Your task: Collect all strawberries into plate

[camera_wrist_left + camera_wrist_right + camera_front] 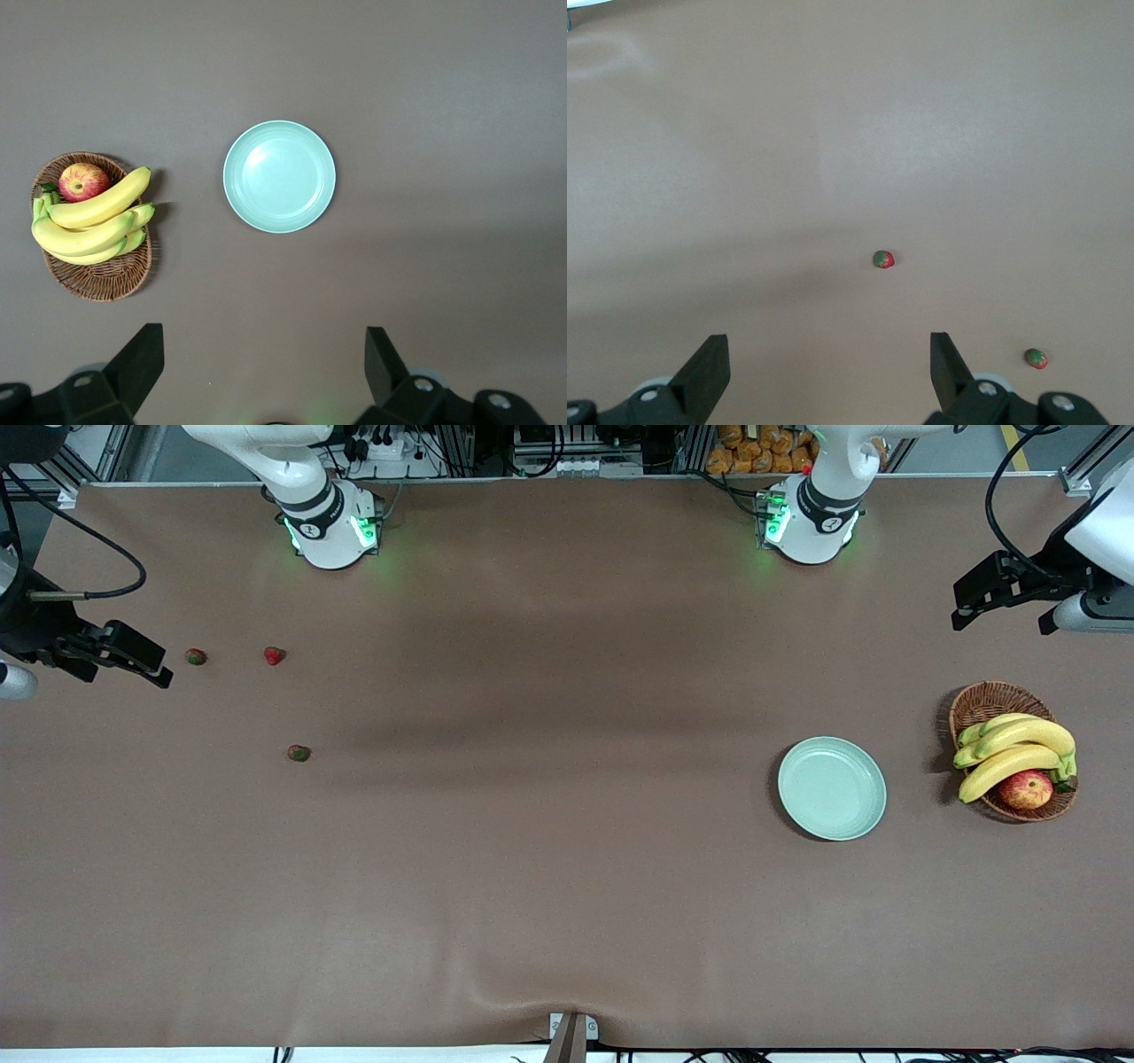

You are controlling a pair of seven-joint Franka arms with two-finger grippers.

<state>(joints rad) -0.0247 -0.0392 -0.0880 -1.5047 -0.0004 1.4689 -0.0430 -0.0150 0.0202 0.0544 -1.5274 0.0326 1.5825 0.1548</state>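
Both pairs of jaws stand spread wide with nothing between them; the left gripper [259, 372] hangs over bare cloth at the left arm's end of the table, and the right gripper [828, 372] hangs over the right arm's end. Taking the plate [832, 787] as landmark: it lies pale green and bare on the brown table [549, 886], just beside the wicker basket [990, 701] that holds bananas [1019, 748] and an apple [1026, 788]; all three strawberries lie well apart from the plate, toward the right arm's end; one strawberry [299, 753] sits nearest the plate, while the second [275, 655] and third [196, 656] lie farther from the front camera.
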